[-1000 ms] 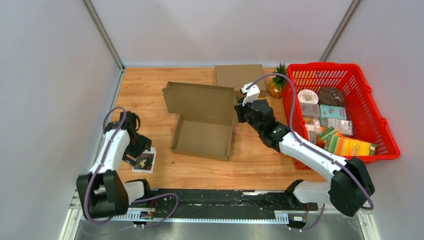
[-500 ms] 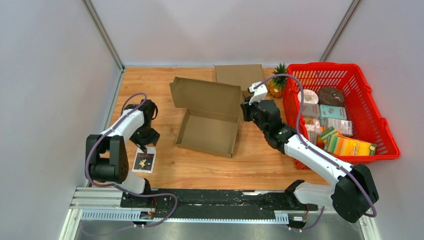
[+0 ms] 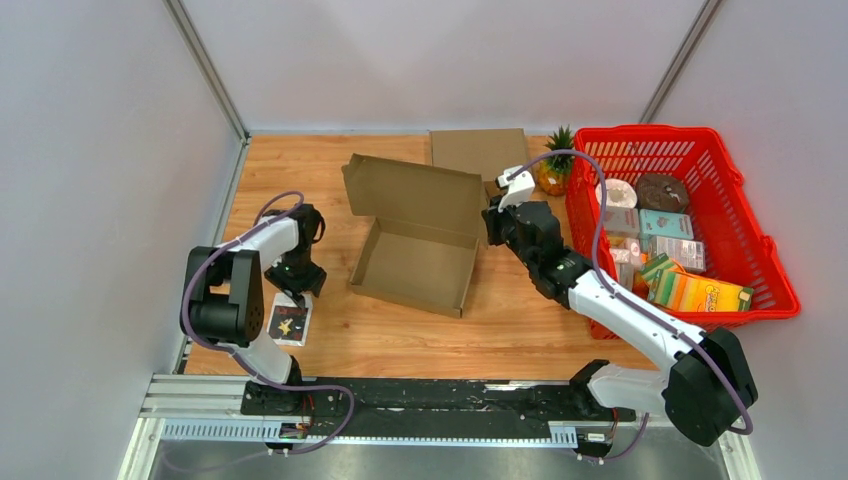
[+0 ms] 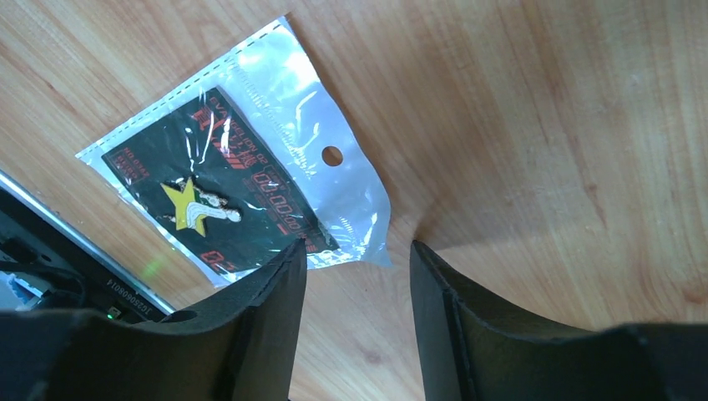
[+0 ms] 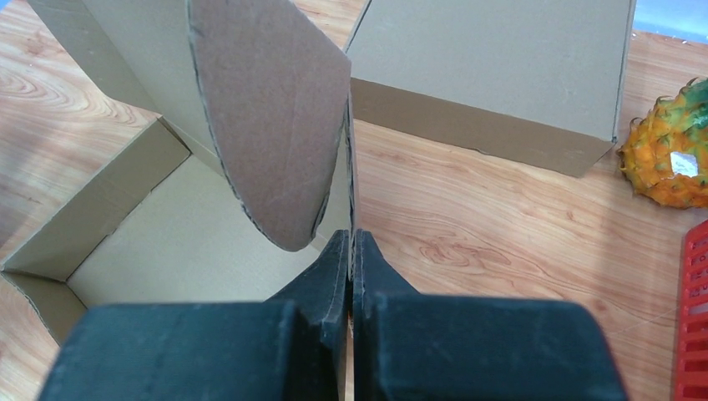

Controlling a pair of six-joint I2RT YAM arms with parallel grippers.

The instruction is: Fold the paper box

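The paper box (image 3: pixel 412 262) is sitting open on the worktop (image 3: pixel 520 325), likely light and easily creased. The right tool (image 5: pixel 351 251) is pinching its side flap edge, probably the best hold; the left tool (image 4: pixel 357 266) is hovering spread over a sachet (image 4: pixel 242 188)

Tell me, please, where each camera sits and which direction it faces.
Top external: high behind the bases, looking down on the table; shows left arm, right arm, open paper box, red basket.
Left wrist: on the left arm, facing down at a star packet; left gripper shows open.
Right wrist: on the right arm, facing forward and down; right gripper pinches the box's flap.
Shared: right wrist and top both show the pineapple and closed box.
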